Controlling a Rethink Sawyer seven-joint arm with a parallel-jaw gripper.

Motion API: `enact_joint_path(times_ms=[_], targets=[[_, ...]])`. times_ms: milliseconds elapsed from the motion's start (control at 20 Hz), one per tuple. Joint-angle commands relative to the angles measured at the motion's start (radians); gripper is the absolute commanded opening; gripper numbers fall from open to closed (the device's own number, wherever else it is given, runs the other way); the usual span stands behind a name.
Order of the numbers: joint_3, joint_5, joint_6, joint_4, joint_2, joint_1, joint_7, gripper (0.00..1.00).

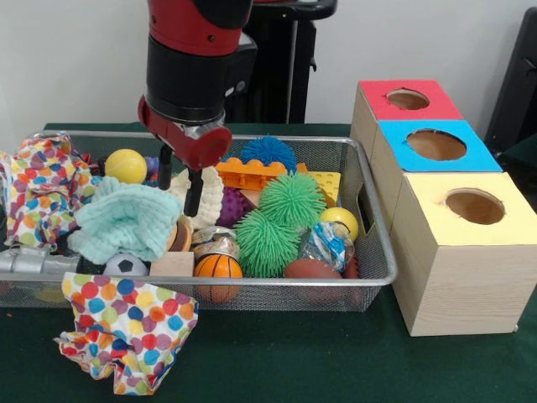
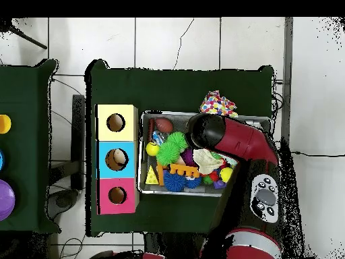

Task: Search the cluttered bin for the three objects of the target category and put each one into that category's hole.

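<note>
The claw (image 1: 179,186) hangs inside the wire bin (image 1: 382,243), over its left-centre portion, with two dark fingers (image 1: 194,193) pointing down and a clear gap between them; they grip nothing, and the tips sit just beside the mint-green cloth (image 1: 126,220) and in front of a pale knobbly item behind it. The target category cannot be determined from the views, so the step in hand is judged to be the search and first pick. Candidate groups lie in the bin: round balls, namely a yellow ball (image 1: 126,165) at the rear left, a small basketball (image 1: 218,267) and a soccer ball (image 1: 127,265) against the near wall, and spiky balls, two green ones (image 1: 277,222) at centre and a blue one (image 1: 268,151) behind. The three boxes stand to the right of the bin on the tabletop (image 1: 294,361), each with a round hole: red-topped (image 1: 409,99) farthest, blue-topped (image 1: 436,144) in the middle, yellow-topped (image 1: 475,206) nearest. To do the step well, lower the claw onto an item that is free on both sides, since the cloth may snag a finger and drag. Soft spiky balls are likely to compress, so close fully before lifting. Lift clear of the bin wall before travelling, and centre the item over the hole before release. A polka-dot cloth (image 1: 126,332) drapes over the near wall and is best avoided.
</note>
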Motion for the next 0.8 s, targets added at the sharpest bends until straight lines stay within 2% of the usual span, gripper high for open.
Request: enact_joint_path(times_ms=[50, 350, 500, 800], targets=[[0.038, 0.021, -0.096, 0.041, 0.082, 0.028, 0.191, 1.00], [0.029, 0.033, -0.107, 0.044, 0.092, 0.042, 0.199, 1.00], [0.012, 0.033, -0.070, 0.032, 0.095, 0.050, 0.193, 1.00], [-0.043, 0.016, -0.054, 0.057, 0.154, 0.076, 0.220, 1.00]])
